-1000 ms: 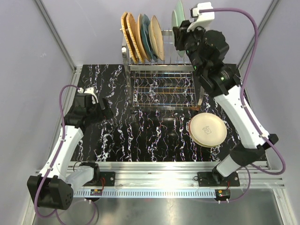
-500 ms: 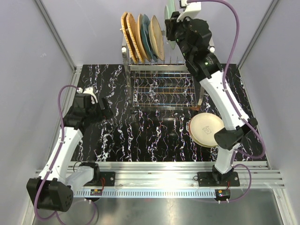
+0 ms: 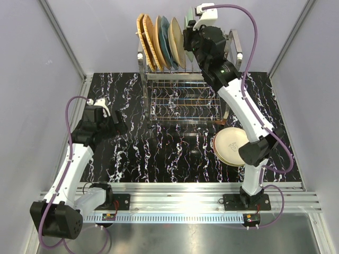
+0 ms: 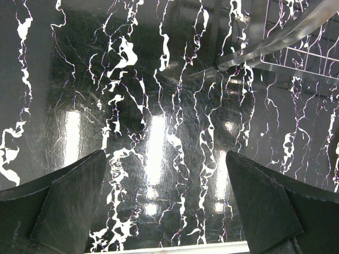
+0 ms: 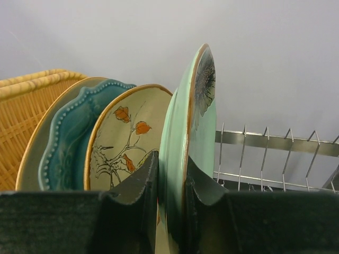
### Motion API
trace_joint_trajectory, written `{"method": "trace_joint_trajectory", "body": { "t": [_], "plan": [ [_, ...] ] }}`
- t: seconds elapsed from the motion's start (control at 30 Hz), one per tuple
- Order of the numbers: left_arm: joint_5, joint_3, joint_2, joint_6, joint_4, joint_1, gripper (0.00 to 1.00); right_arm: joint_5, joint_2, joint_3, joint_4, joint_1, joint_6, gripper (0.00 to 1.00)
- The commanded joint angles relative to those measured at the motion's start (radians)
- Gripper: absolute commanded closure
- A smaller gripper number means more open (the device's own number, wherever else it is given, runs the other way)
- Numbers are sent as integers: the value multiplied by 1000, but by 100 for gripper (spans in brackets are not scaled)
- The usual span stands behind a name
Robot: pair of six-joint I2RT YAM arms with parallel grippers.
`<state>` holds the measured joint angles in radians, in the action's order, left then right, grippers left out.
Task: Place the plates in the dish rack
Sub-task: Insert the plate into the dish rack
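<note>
The steel dish rack (image 3: 185, 100) stands at the back of the table. Several plates stand on edge in its top tines: two orange woven ones (image 3: 144, 42), a teal one (image 3: 164, 38) and a cream flower-and-branch one (image 3: 177, 42). My right gripper (image 3: 192, 38) is shut on the rim of a pale green plate (image 5: 185, 143), held upright just right of the branch plate (image 5: 122, 143) above the tines (image 5: 243, 153). A stack of cream plates (image 3: 234, 146) lies at the table's right. My left gripper (image 4: 164, 201) is open and empty over the marble top, left of the rack.
The rack's lower grid shelf (image 3: 183, 103) holds nothing that shows. Bare tines stand to the right of the green plate. A rack leg and wire corner (image 4: 286, 42) show at the top right of the left wrist view. Enclosure walls ring the table.
My right arm has carried the pale green plate leftward along the rack top, from its right end to just beside the branch plate. The left arm has not moved.
</note>
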<state>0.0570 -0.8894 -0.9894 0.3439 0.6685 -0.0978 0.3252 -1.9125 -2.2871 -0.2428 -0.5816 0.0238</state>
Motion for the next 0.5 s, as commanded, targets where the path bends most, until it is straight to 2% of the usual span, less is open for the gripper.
{"method": "trace_joint_trajectory", "body": {
  "t": [0.0, 0.13, 0.47],
  "plan": [
    [23, 7, 18, -8, -46, 4, 1, 63, 55, 26, 235, 2, -2, 100],
    [27, 9, 17, -6, -47, 4, 1, 78, 90, 126, 310, 2, 5, 100],
    [29, 9, 15, -8, -47, 4, 1, 110, 96, 192, 355, 5, 7, 100]
  ]
}}
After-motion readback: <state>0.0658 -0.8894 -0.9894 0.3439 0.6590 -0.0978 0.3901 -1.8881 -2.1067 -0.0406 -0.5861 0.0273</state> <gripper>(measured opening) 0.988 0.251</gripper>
